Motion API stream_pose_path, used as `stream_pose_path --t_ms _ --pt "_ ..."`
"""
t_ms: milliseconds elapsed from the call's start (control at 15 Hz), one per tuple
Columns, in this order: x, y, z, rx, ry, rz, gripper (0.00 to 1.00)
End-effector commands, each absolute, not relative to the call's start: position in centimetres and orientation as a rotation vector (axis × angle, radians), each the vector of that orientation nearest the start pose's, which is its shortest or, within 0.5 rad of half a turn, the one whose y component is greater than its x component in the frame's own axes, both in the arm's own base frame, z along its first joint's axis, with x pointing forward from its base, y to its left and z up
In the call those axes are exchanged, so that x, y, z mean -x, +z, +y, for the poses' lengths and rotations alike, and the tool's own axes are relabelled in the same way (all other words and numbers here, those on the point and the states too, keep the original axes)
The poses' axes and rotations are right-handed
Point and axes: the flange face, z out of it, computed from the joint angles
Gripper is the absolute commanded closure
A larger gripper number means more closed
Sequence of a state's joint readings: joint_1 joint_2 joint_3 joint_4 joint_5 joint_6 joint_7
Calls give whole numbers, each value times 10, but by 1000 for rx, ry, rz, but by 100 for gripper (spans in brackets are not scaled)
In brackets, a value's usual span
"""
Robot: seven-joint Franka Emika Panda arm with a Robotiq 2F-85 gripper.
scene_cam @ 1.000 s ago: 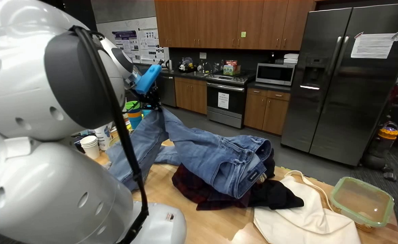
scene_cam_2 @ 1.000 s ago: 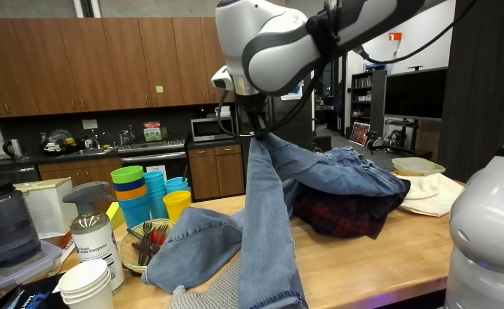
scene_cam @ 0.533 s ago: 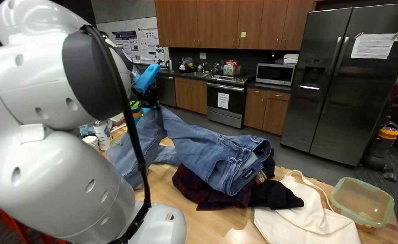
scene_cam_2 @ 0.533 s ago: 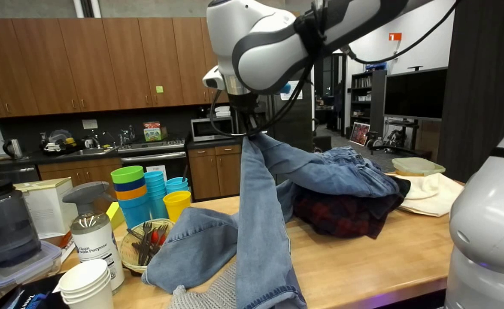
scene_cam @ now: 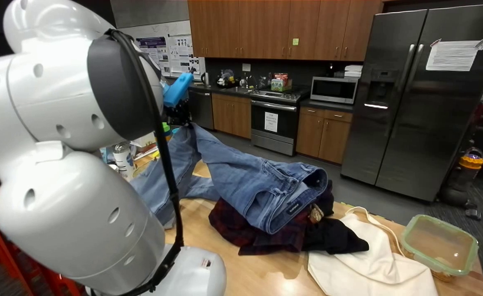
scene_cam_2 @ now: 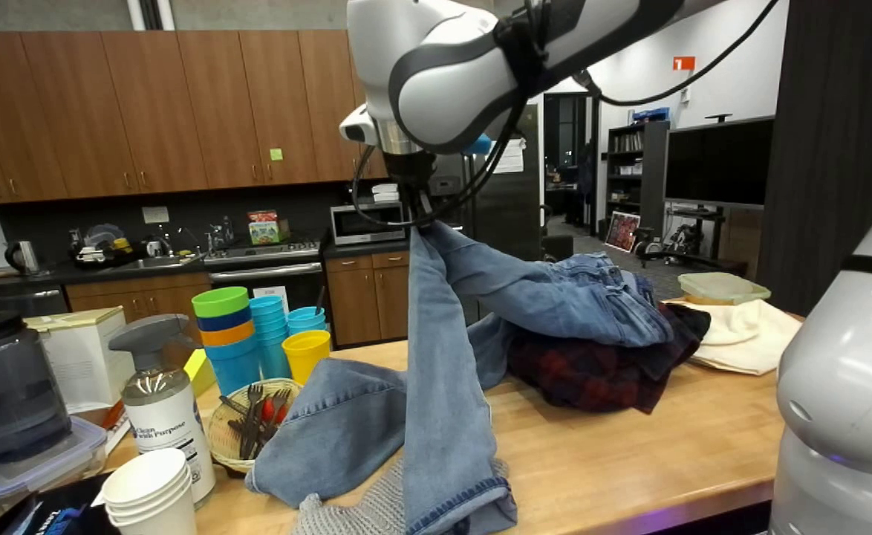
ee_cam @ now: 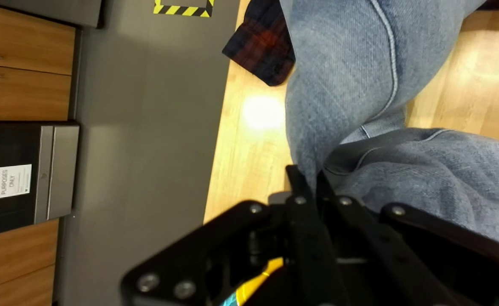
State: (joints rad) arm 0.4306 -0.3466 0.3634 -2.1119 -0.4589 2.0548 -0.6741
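Note:
My gripper is shut on a pinch of blue jeans, whose cloth bunches up between the black fingers. In both exterior views the gripper is above the table, lifting part of a leg into a peak. From that peak one stretch of denim hangs down towards the table's near edge. Another stretch slopes to the waistband, which rests on a dark red plaid garment. The second leg lies on the table beside a grey knit cloth.
On the wooden table are a black garment, a cream tote bag and a lidded glass container. Opposite stand a fork basket, a spray bottle, stacked coloured cups and white paper cups.
The gripper has risen slightly and shifted toward the side with the coloured cups, pulling the jeans along. The waistband has slid a little over the plaid garment, and the hanging leg has followed.

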Motion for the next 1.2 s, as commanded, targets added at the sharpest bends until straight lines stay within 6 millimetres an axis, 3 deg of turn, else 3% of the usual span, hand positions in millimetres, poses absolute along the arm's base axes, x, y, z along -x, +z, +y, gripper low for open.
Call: stream_pose_path --t_ms 0,400,667,1133 --pt "-348 595 333 -1798 387 1840 68" --pt "-352 589 318 -1820 369 1826 31" --pt "-329 573 320 -1753 312 1871 2" --pt "-261 533 309 -1698 124 1966 0"
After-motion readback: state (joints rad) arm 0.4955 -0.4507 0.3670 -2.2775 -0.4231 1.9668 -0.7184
